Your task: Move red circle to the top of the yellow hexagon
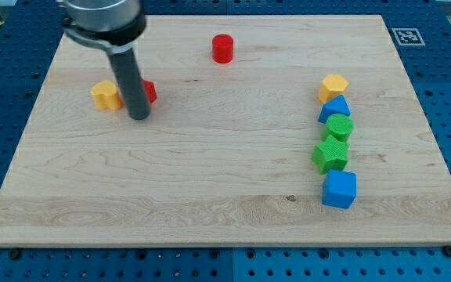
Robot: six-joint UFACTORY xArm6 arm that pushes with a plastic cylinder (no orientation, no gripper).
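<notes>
The red circle (223, 48) stands near the top middle of the wooden board. The yellow hexagon (333, 87) sits at the right, at the head of a column of blocks. My tip (139, 117) rests on the board at the left, far from both, below and left of the red circle. The rod partly hides a second red block (149, 92) just behind it.
A yellow block (106, 95) lies left of the rod. Below the yellow hexagon run a blue triangle-like block (334, 109), a green circle (340, 126), a green star (330, 154) and a blue cube (339, 189). The board's edge (210, 243) borders a blue pegboard.
</notes>
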